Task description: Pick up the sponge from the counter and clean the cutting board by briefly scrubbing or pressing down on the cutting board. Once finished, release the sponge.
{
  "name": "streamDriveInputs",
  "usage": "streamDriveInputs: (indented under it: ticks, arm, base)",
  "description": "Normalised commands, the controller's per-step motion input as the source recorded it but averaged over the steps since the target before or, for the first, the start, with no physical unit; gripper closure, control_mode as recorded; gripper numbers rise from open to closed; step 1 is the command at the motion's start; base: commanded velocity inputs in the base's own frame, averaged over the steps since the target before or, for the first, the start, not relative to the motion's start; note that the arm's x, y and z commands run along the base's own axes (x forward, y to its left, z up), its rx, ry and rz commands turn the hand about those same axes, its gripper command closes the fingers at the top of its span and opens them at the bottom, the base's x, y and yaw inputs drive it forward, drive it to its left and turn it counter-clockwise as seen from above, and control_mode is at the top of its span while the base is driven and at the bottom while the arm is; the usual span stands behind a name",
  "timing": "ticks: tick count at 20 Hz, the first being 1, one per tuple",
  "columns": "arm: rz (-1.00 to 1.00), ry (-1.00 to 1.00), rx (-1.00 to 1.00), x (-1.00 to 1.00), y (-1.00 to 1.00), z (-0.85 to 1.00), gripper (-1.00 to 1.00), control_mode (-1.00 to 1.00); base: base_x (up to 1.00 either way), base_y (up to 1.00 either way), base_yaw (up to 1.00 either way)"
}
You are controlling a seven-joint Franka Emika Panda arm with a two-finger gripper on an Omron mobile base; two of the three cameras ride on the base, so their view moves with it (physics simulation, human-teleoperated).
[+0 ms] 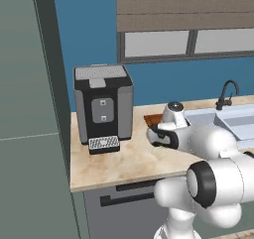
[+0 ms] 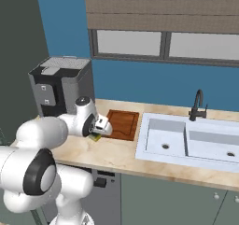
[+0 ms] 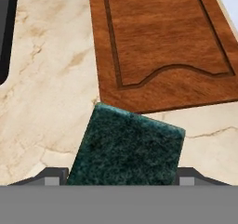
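Base views flank the counter — hand view hovers close above.

A glossy white arm of rounded segments, with dark bands ringing its joints.

I am in a home kitchen. A beige marbled counter runs along a blue wall, with grey cabinet fronts under it. At about two o'clock from me a pale double sink is sunk into the slab, a dark curved faucet standing behind it. At ten o'clock a black and grey coffee machine sits on the stone with its drip tray in front. At twelve o'clock a wooden cutting board lies flat, and above it is a window under a brown slatted blind.
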Motion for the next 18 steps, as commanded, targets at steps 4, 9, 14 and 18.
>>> streamDriveInputs:
  ticks: [4,9,14,18]
  arm:
    - [0.10,0.00,0.00,0.35,-0.13,0.00,1.00,-1.00]
    - [0.12,0.00,0.00,0.14,-0.22,0.00,1.00,-1.00]
    - [0.11,0.00,0.00,0.06,-0.17,0.00,1.00,-1.00]
    - [0.10,-0.02,0.00,0.23,-0.10,0.00,1.00,-1.00]
  base:
    - [0.00,0.00,0.00]
    - [0.00,0.00,0.00]
    - [0.00,0.00,0.00]
    - [0.00,0.00,0.00]
